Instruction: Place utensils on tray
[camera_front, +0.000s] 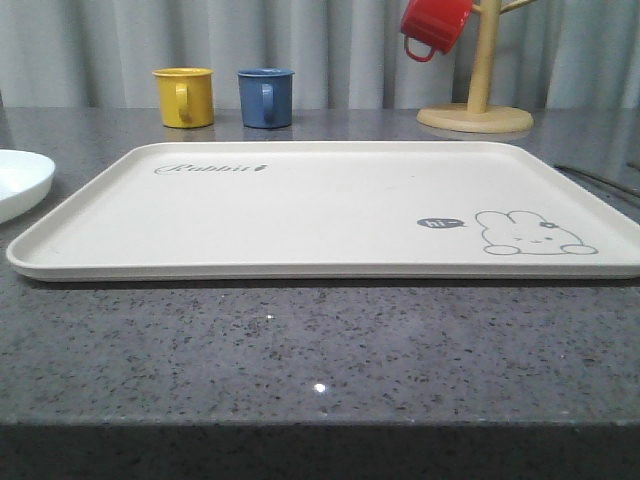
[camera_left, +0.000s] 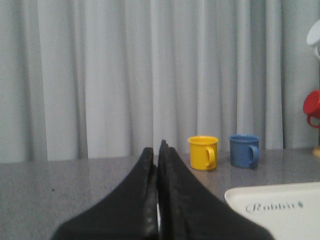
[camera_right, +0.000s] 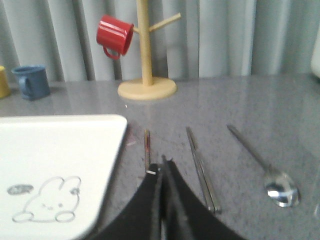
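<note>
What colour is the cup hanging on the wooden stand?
Red cup, clearest in the right wrist view.

A staged kitchen-style test setup: a speckled grey stone desk (camera_front: 320, 350) backed by pale curtains (camera_front: 330, 50), with coloured mugs (camera_front: 265, 97), a wooden mug tree (camera_right: 146, 55) and cutlery (camera_right: 202, 170) laid out.

The round white shallow plate (camera_front: 22, 180) left of the cream rectangular tray (camera_front: 330, 215) is cut by the picture's edge; right of that tray, the slim silver fork (camera_right: 147, 149) has its near end hidden behind the black right gripper (camera_right: 162, 167)
</note>
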